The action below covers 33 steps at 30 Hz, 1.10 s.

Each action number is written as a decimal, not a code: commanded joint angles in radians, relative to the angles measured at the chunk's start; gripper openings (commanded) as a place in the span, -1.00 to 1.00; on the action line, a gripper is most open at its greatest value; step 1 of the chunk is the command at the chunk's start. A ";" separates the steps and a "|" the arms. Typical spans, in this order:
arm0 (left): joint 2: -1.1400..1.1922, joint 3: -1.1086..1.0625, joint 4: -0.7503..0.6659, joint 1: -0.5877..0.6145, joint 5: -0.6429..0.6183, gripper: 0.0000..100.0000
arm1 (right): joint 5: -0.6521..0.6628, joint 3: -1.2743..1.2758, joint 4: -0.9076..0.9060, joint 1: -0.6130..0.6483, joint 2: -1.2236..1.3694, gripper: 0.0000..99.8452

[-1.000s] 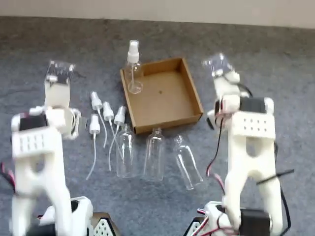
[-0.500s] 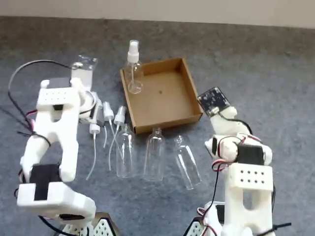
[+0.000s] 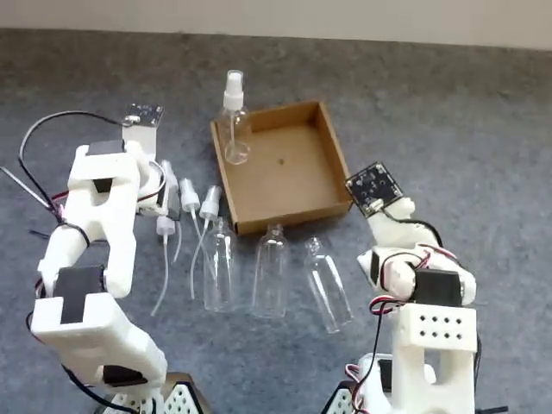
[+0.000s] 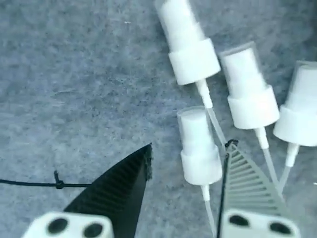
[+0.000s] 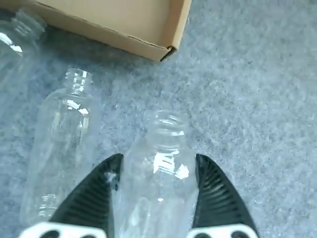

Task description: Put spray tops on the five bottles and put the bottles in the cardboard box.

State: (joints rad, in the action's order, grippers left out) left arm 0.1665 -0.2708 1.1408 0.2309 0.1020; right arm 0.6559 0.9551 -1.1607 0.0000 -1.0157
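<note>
Only the left jaws are open. The left jaws straddle one spray top [image 4: 199, 148] at the cardboard box's [image 3: 293, 216] 8 o'clock, and the right jaws hold a bottle in the air at its 4 o'clock. Risk-wise, the crowded neighbouring tubes could snag, and that slick round bottle might roll or squirt out.

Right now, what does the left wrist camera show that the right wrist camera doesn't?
Left wrist view: four spray tops lying loose, with the open left gripper astride one of them. Right wrist view: three uncapped bottles, two of them lying on their sides, a corner of the cardboard box, and the right gripper closed on the nearest bottle. Shared: the grey carpet underneath.
</note>
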 commanded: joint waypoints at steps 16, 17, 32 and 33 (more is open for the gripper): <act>0.070 -0.012 -0.106 -0.002 -0.005 -0.79 | 0.006 -0.012 0.018 0.015 -0.022 -0.95; 0.062 -0.012 -0.106 -0.002 -0.005 -0.82 | 0.006 -0.012 0.018 0.019 -0.022 -0.95; -0.329 0.194 0.112 -0.002 -0.009 -0.84 | 0.003 -0.025 0.054 0.058 -0.024 -0.95; -0.366 0.232 0.137 -0.005 -0.011 -0.84 | -0.015 -0.035 0.087 0.084 -0.024 -0.95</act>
State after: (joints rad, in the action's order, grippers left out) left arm -0.0269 -0.1941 1.1807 0.2294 0.1020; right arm 0.6559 0.9551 -1.1423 0.0322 -1.0203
